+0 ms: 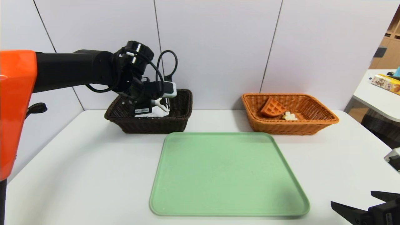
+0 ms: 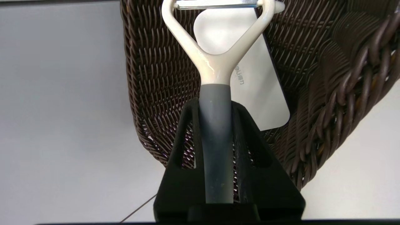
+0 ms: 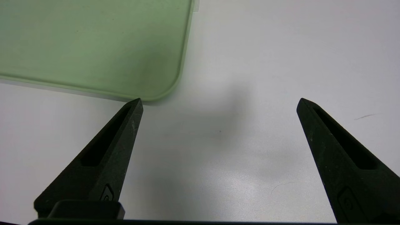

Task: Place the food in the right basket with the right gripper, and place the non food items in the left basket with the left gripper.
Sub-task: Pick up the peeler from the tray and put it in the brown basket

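My left gripper (image 1: 155, 104) hangs over the dark brown left basket (image 1: 147, 124), shut on the grey handle of a white Y-shaped peeler (image 1: 162, 105). In the left wrist view the peeler (image 2: 215, 65) juts from the left gripper (image 2: 215, 104) above the basket's (image 2: 150, 78) inside. A flat white device (image 2: 259, 97) lies there, also seen from the head as the white device (image 1: 153, 114). The orange right basket (image 1: 290, 128) holds a waffle piece (image 1: 272, 107) and a small white food bit (image 1: 290, 116). Low at the table's near right, my right gripper (image 1: 353, 199) is open and holds nothing. The wrist view shows that gripper (image 3: 219, 102) over bare table.
A green tray (image 1: 225, 175) lies in the middle of the white table, with nothing on it; its corner (image 3: 93, 47) lies near my right fingers. A side table with a printed box (image 1: 386, 82) stands at the far right. White wall panels close off the back.
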Controlling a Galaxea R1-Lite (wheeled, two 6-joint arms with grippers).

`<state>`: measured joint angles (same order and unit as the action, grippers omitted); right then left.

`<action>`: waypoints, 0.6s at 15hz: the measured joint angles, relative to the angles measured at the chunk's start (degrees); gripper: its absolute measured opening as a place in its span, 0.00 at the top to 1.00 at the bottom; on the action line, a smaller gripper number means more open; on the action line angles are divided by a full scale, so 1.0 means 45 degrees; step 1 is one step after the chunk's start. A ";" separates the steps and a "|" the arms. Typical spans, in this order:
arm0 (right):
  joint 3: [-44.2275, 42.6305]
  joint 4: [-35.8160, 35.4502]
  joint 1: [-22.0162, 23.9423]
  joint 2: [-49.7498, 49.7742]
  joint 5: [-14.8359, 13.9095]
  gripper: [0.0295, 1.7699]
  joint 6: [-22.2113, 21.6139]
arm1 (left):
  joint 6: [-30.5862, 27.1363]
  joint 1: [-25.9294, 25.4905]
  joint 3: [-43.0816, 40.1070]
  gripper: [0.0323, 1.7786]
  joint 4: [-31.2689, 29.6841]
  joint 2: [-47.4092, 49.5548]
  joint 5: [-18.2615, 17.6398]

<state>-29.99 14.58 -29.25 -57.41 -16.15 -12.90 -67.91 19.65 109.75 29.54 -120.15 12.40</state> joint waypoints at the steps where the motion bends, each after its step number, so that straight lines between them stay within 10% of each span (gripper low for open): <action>1: 0.0003 0.0000 0.0000 -0.0024 0.0000 0.04 0.0000 | 0.0005 -0.0014 0.0000 0.77 -0.0165 -0.0041 -0.0005; 9: 0.0003 -0.0073 0.0000 -0.0076 -0.0041 0.04 0.0008 | 0.0024 -0.0051 -0.0225 0.30 -0.0409 -0.0068 0.0014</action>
<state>-29.98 14.25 -29.25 -57.75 -16.34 -12.86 -67.80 19.42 108.74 27.70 -120.46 12.46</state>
